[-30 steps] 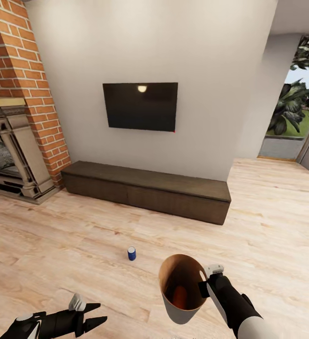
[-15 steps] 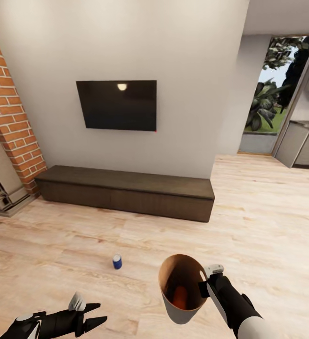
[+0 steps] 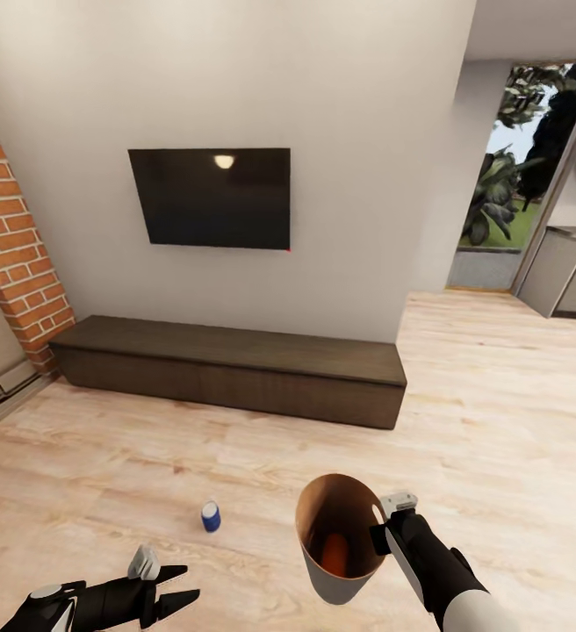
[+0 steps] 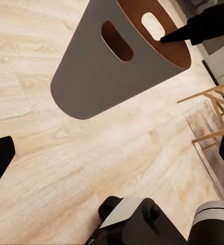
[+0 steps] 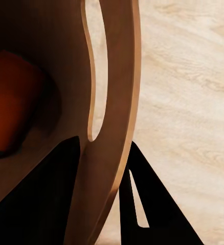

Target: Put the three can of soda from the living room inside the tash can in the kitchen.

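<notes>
- Our right tool [image 3: 381,525] is clamped on the rim of the tash can [image 3: 327,570], held above the floor [image 3: 499,439].
- An orange can [image 3: 334,551] lies inside.
- Our left tool [image 3: 172,588] hangs spread and empty.
- The blue can [image 3: 210,516] stands on the floor before the TV [image 3: 210,198].

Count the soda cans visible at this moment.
2: a dark blue can standing on the wood floor, and an orange can inside the held bin. More may be hidden there.

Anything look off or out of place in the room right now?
Yes: a dark blue soda can stands upright on the bare wood floor, in front of the TV bench. The bin is off the floor, tilted, its rim clamped by the right gripper, with something orange inside.
</notes>
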Tool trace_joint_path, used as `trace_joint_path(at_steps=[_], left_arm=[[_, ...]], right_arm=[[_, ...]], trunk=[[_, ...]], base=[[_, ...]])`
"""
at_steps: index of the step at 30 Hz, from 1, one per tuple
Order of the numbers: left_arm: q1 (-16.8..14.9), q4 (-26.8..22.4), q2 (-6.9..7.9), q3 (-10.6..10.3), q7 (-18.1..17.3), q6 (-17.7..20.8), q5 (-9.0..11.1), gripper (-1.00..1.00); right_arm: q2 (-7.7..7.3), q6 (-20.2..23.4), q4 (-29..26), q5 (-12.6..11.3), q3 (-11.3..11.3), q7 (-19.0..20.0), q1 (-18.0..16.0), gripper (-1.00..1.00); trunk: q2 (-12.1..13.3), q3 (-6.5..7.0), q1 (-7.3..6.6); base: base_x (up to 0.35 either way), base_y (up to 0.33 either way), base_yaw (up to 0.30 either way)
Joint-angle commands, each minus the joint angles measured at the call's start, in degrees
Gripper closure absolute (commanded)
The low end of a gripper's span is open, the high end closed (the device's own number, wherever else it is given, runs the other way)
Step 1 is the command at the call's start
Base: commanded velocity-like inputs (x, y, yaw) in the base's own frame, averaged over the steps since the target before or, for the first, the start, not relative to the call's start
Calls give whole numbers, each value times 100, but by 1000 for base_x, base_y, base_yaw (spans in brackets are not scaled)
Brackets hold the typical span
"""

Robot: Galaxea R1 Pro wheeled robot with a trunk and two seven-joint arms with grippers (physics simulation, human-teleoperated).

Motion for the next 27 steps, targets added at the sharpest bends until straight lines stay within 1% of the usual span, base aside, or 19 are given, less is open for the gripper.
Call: trace_joint_path(at_steps=[1, 27], left_arm=[[1, 0, 0, 0, 0, 0, 0, -100], [0, 0, 0, 0, 0, 0, 0, -100]], right_arm=[[1, -4, -4, -30, 0, 2, -3, 100], [1, -4, -4, -30, 0, 4, -3, 100]], trunk=[[0, 1, 0], [0, 1, 0]], base=[[343, 0, 0], [343, 0, 0]])
